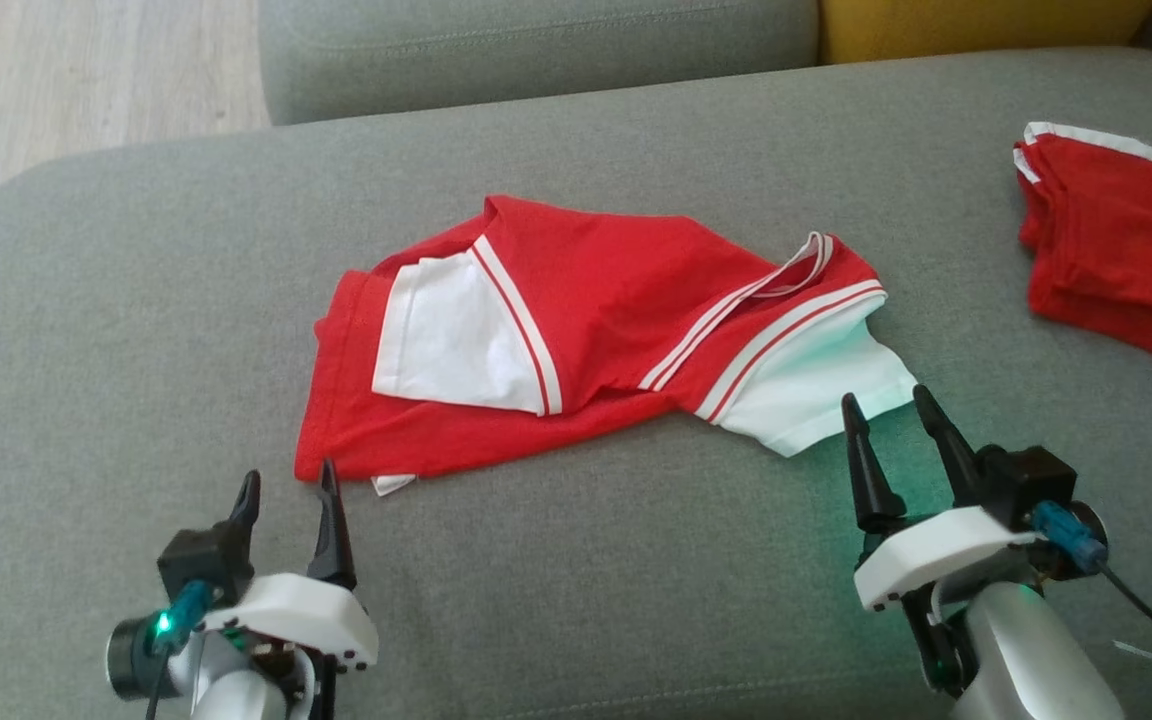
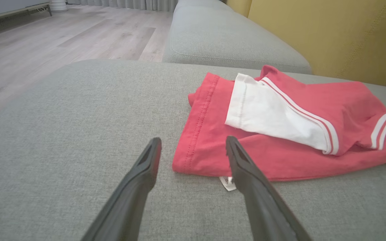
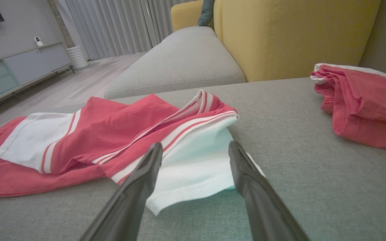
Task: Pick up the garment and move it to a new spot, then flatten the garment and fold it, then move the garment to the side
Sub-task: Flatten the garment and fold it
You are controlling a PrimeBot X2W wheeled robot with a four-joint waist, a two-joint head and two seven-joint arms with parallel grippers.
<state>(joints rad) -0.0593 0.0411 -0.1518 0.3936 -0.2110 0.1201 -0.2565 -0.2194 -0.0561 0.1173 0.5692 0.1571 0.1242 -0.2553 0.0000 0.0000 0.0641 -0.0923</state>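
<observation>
A red garment with white sleeves and white stripes lies rumpled on the grey sofa cushion, partly folded over itself. My left gripper is open just in front of the garment's near left corner, nothing between its fingers. My right gripper is open at the edge of the white sleeve, its fingers either side of the sleeve's tip without closing on it. A small white label sticks out under the garment's hem.
A second red and white garment lies bunched at the cushion's far right. A grey seat cushion and a yellow backrest are behind. Wooden floor lies beyond the cushion's left edge.
</observation>
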